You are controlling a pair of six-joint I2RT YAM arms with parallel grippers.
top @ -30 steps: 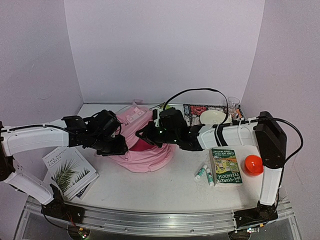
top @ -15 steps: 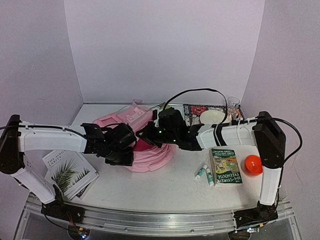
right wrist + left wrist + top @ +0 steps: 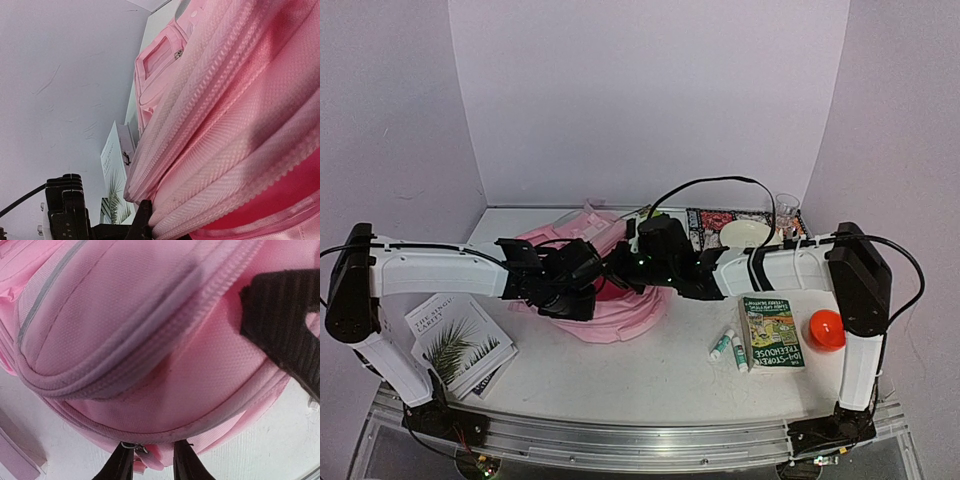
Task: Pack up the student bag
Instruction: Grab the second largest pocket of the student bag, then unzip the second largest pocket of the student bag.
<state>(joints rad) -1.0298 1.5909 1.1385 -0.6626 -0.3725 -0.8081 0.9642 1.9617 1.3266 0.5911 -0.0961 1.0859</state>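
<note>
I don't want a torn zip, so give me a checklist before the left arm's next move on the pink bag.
1. Left gripper straddles the zip pull: ok.
2. Its jaws clamped on the pull: not ok, they stand apart.
3. Right gripper shut at the student bag rim: ok.
4. Right gripper actually pinching fabric: cannot tell.
5. Main opening wide enough for packing: cannot tell.

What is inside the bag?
Only darker pink lining shows through the opening of the bag; folded fabric hides the rest, so any contents cannot be seen.
</note>
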